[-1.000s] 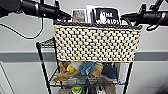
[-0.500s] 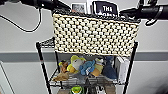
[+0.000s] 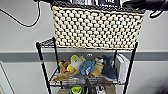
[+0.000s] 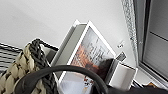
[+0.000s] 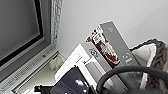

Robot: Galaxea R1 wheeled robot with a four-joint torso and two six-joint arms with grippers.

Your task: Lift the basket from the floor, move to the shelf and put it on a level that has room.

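The cream woven basket [image 3: 97, 27] with its dark rim hangs high in the head view, right in front of the black wire shelf [image 3: 42, 65]. Its underside sits about even with the top level [image 3: 46, 43], whose grid shows at the left corner. Whether the basket rests on that level cannot be told. Dark parts of my arms meet the basket's upper corners, left [image 3: 43, 1] and right [image 3: 152, 5]. The basket's braided rim [image 4: 37, 57] shows in the left wrist view, and the rim [image 5: 160, 55] shows in the right wrist view. Boxes and books [image 4: 92, 55] stand inside the basket.
Colourful plush toys [image 3: 85, 66] and a white box [image 3: 122, 66] fill the tier below the top one. A grey-striped wall stands behind the rack. A black cable [image 3: 15, 18] hangs at the left. A window frame [image 5: 30, 50] is near the right wrist.
The rack has kept its size in the picture, so the camera has not come closer. The basket sits higher in the picture, its underside now at the top tier's height.
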